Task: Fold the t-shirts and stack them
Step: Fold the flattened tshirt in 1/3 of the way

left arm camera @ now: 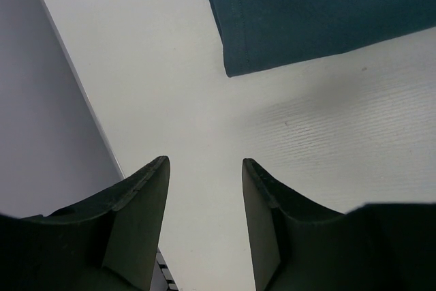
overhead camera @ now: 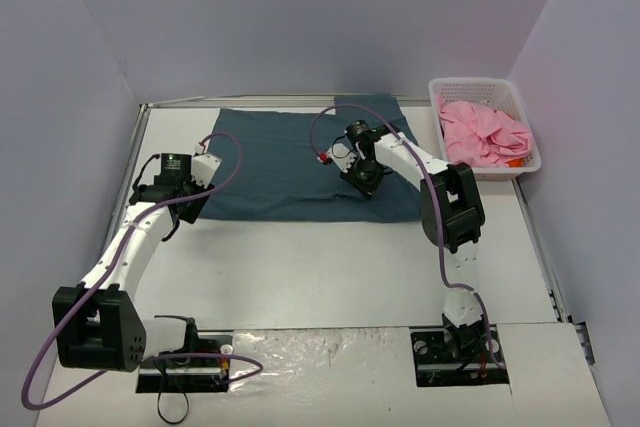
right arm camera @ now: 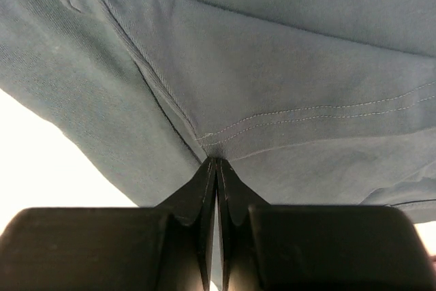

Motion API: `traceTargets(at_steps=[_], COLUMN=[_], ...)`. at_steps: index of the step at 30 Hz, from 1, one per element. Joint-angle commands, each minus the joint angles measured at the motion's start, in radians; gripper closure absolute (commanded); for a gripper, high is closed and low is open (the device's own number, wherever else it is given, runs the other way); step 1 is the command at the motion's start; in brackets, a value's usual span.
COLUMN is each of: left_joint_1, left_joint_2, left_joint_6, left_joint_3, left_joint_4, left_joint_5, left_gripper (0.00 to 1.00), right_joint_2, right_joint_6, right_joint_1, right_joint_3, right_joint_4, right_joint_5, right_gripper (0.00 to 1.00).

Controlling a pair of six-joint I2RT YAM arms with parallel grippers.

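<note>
Right gripper [right arm camera: 216,163] pinched tight on a stitched hem of the teal shirt [overhead camera: 270,162], left gripper [left arm camera: 204,168] part open above bare table [overhead camera: 330,267] just off the shirt's near-left corner, teal shirt spread flat across the far middle, pink shirt [overhead camera: 485,132] heaped in the basket [overhead camera: 476,83] at far right

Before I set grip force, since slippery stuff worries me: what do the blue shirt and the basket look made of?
The blue shirt looks like matte knit cloth, probably cotton jersey: fine ribbing and a double-stitched hem show. The basket seems white plastic, given its moulded lattice walls.
</note>
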Motion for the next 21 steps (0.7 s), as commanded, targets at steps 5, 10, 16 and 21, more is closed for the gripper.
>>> traceTargets(at_steps=[5,10,16,21], left_joint_1=[0.005,0.006,0.006,0.006], left_joint_2=[-0.009,-0.012,-0.012,-0.015], left_joint_6=[-0.012,-0.012,-0.012,-0.012], left_joint_3=[0.007,0.005,0.007,0.005], left_joint_4=[-0.013,-0.013,-0.013,-0.014], left_joint_5=[0.006,0.006,0.009,0.009], left_gripper=[0.55,0.55,0.55,0.55], right_joint_2=[-0.011,-0.021,-0.023,-0.005], right_joint_6=[0.001,0.001,-0.002,0.000], right_joint_1=[-0.004,-0.006,-0.004,-0.004], right_joint_3=[-0.014,-0.019,-0.023,-0.013], right_joint_4=[-0.030,-0.030,-0.031,-0.030], right_joint_5=[0.009,-0.003,-0.006,-0.005], right_gripper=[1.00,0.80,0.73,0.72])
